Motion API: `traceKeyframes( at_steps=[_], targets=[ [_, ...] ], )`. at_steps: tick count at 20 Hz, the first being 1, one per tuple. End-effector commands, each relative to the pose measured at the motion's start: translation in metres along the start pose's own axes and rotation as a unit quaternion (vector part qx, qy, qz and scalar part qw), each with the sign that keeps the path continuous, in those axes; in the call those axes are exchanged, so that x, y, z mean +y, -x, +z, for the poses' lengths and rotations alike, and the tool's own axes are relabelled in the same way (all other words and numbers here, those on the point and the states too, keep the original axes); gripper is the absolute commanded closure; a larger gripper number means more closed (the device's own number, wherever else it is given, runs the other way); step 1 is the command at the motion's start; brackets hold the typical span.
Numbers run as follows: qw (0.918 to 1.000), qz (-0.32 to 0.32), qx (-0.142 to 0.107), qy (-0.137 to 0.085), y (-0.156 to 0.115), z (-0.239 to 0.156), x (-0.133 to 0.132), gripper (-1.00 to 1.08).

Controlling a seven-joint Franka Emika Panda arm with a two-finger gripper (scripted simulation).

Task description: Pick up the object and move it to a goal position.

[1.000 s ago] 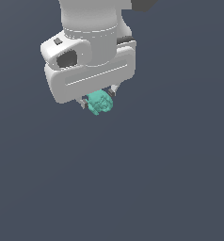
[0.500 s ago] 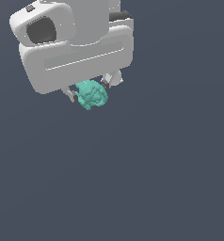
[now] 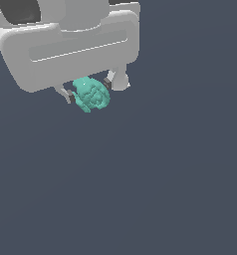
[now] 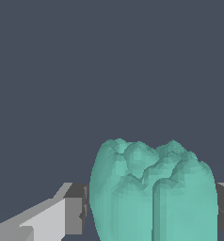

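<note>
Presently, item one: a white Franka Panda claw (image 3: 92,88), its broad pale housing filling the upper part of the exterior view toward that view's left, with two short fingers projecting beneath it. Item two: the object (image 3: 91,94), a small teal-green blob of roughly oval outline with a lumpy, bumpy surface, narrower than the claw housing above it. Position of the object relative to the claw: directly under the housing and lodged between the two fingers, one finger (image 3: 65,93) touching its side toward the exterior view's left, the other (image 3: 118,79) just beside its opposite side. State of the claw: closed narrowly upon the object, gripping it from both sides. In the wrist view the object (image 4: 151,193) appears large and close, its folded, ridged top standing up between the two dark finger pads (image 4: 76,209), which sit against its flanks; the claw (image 4: 151,212) there shows only these pads and a pale grey finger body behind the one. Surroundings: a plain, uniform dark blue-grey ground extends around and below the claw in both views, without visible edge, marking or other article; whether the object touches this ground or hangs clear of it cannot be told from either view. No shadow or contact line is discernible beneath the object.
</note>
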State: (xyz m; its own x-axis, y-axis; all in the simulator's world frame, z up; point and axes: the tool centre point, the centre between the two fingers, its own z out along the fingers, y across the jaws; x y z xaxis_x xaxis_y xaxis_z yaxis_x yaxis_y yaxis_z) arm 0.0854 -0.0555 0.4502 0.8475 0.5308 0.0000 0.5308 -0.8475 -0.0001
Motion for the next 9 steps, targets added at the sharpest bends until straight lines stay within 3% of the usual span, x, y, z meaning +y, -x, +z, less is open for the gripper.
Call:
traceKeyframes(
  at_steps=[1, 9],
  targets=[
    [1.0, 0.0, 0.0, 0.0, -0.0009, -0.0031, 0.0016, 1.08],
    [1.0, 0.0, 0.0, 0.0, -0.0019, -0.0064, 0.0035, 1.08]
  ],
)
